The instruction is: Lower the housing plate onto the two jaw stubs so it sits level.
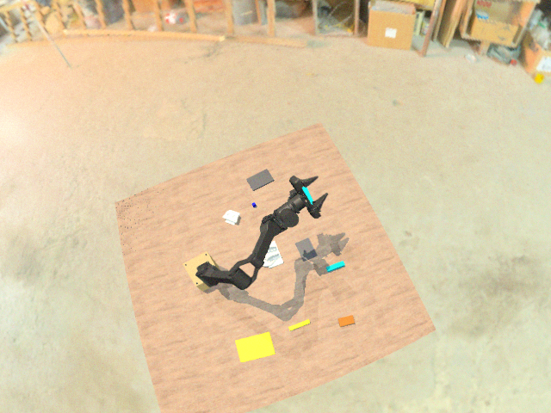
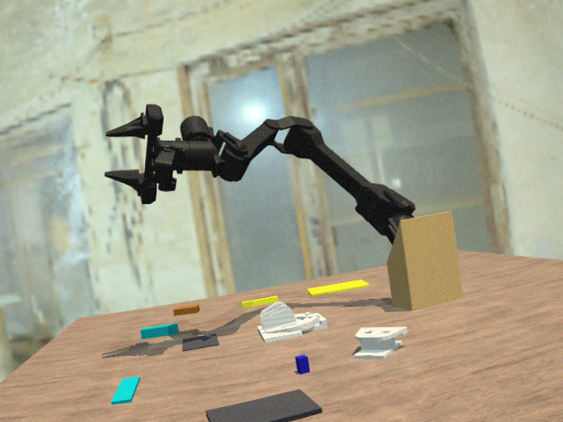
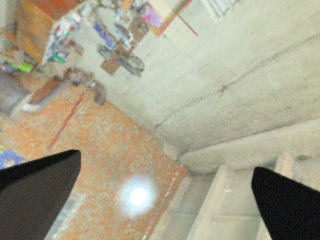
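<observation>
- We saw a white piece with two holes (image 1: 231, 216) (image 2: 376, 340), which we took for the housing plate, on the wooden table (image 1: 177, 355) (image 2: 500, 317), below our gripper (image 1: 322, 187) (image 2: 105, 155) (image 3: 167, 167) and back toward the arm's base; we could not be sure which white part was the plate.
- The white assembly with a curved upright part (image 1: 273, 256) (image 2: 290, 322) stood apart from it, also below and behind the gripper, partly hidden by the arm from above.
- A small blue block (image 1: 254, 205) (image 2: 302, 364) sat near the holed piece, on the gripper's side.
- Our gripper hung high over the table, its fingers spread wide and pointing away from the tan base block (image 1: 188, 265) (image 2: 432, 263).
- Lower than the gripper lay a thin cyan strip (image 1: 306, 194) (image 2: 126, 389), partly covered by it from above, a thicker cyan block (image 1: 336, 266) (image 2: 158, 331) and two dark plates, one smaller (image 1: 305, 248) (image 2: 200, 342), one larger (image 1: 260, 179) (image 2: 263, 406).
- Lower than the gripper and farther to one side lay an orange block (image 1: 346, 321) (image 2: 186, 309), a yellow bar (image 1: 299, 324) (image 2: 259, 301) and a yellow sheet (image 1: 255, 347) (image 2: 338, 287).
</observation>
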Robot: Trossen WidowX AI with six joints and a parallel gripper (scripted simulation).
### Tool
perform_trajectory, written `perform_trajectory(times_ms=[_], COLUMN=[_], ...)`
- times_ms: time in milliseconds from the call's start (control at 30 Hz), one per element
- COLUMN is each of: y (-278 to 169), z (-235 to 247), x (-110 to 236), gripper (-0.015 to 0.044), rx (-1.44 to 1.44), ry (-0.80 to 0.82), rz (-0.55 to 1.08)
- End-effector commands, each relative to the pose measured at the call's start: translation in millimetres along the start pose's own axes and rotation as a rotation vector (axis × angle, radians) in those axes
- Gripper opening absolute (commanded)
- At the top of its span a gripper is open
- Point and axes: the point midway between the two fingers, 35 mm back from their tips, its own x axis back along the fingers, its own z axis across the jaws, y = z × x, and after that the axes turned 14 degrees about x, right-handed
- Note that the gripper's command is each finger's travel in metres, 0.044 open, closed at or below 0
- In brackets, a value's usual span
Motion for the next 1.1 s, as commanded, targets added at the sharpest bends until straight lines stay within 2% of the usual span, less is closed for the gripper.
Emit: perform_trajectory(times_ms=[0,33,567,1067], y=[0.0,0.6,57.8,114.6], z=[0.0,-0.4,-34.2,-66.1], x=[0.0,0.0,1.6,14.6], gripper=[0.0426,0.044,0.044,0.044], rx=[0.0,-0.003,-0.274,-0.527], ry=[0.0,-0.001,-0.02,0.027], rz=[0.0,-0.002,-0.208,-0.419])
